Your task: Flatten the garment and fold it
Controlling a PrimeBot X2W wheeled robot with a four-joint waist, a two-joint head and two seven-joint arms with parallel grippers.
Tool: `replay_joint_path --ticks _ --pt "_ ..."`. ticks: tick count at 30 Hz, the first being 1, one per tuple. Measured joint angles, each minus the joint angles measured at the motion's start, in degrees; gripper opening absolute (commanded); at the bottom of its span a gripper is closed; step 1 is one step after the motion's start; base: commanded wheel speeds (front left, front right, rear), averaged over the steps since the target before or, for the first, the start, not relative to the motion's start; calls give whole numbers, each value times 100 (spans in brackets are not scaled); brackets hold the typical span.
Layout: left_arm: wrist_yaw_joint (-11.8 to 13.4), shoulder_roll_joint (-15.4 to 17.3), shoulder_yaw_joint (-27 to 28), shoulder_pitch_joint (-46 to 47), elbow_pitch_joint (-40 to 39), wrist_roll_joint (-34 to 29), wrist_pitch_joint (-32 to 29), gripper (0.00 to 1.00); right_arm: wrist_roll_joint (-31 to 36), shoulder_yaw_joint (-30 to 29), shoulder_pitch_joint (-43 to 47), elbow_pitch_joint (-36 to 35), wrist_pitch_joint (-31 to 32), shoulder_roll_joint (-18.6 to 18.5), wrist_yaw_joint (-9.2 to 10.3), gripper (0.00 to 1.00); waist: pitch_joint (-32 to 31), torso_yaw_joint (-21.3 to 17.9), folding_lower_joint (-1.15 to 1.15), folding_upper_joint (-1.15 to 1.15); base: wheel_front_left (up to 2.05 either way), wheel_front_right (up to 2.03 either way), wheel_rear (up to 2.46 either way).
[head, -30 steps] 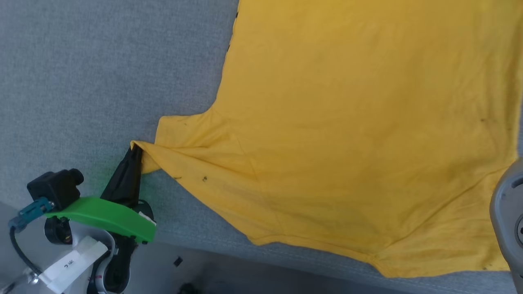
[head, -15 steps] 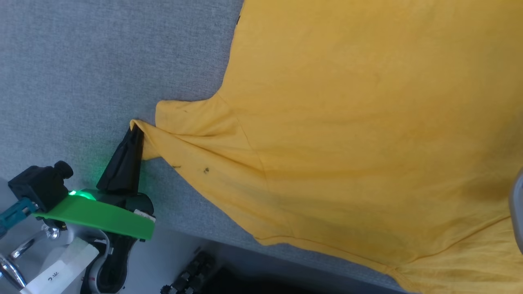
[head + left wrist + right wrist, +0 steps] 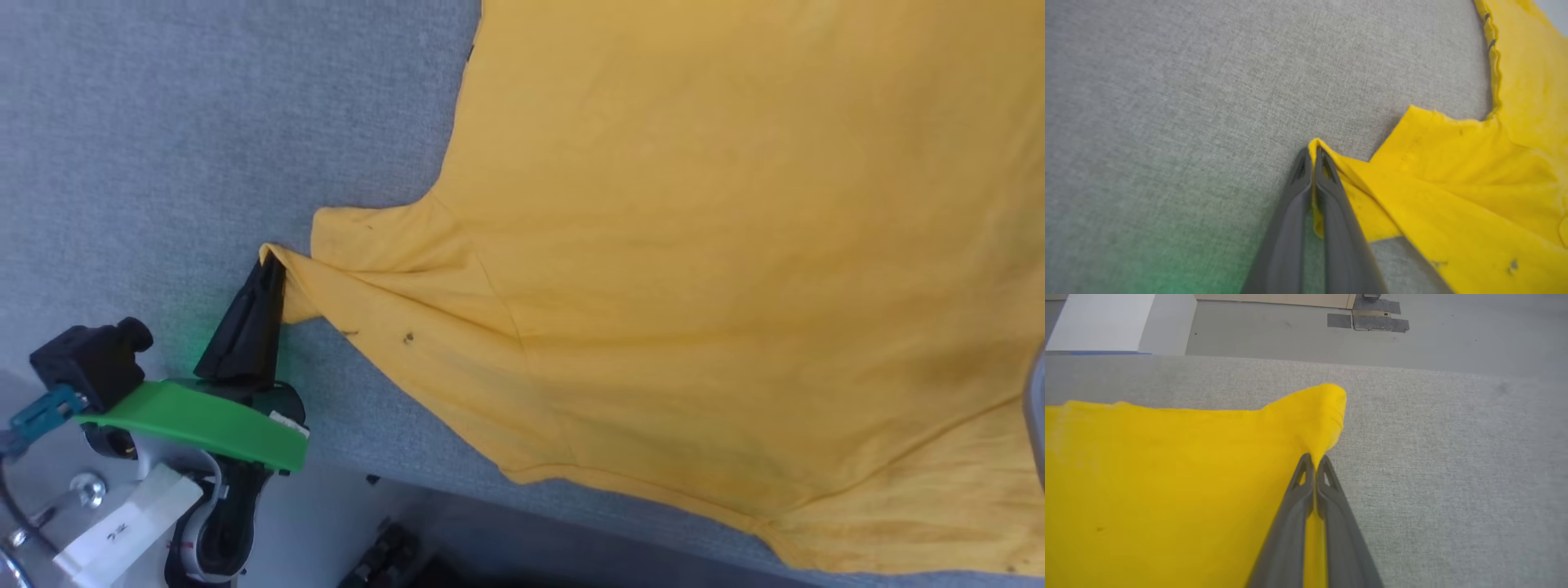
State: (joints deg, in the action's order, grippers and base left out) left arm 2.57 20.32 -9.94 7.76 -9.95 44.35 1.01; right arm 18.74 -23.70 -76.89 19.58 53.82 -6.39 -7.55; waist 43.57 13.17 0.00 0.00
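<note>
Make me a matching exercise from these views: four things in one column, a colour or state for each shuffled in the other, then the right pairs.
Column one
1. left gripper
2. right gripper
3. T-shirt
4. tabletop

Column two
A. grey woven cloth
B. fingers shut on the corner of the sleeve
C. fingers shut on a raised hump of yellow cloth
D. bright yellow, spread out

Pairs: 1-B, 2-C, 3-D, 4-A
</note>
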Motion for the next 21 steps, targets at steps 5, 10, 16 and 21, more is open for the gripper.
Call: replay_joint_path --ticks 5,10,16,21 --pt "80 15 -79 62 382 -60 -111 0 -359 276 101 125 -118 -341 0 0 -481 -101 0 0 0 0 0" --pt "261 12 -204 -18 717 -124 -250 0 -982 649 847 78 43 -937 0 0 -1129 -257 0 0 0 0 0" --pt "485 1 -279 -284 923 -249 -371 0 -2057 1098 2500 -546 504 -1502 0 0 -1982 -522 0 0 0 0 0" --pt "637 -8 -260 -460 1014 -249 -378 0 -2659 1038 4251 -1334 692 -1368 0 0 -2583 -811 0 0 0 0 0"
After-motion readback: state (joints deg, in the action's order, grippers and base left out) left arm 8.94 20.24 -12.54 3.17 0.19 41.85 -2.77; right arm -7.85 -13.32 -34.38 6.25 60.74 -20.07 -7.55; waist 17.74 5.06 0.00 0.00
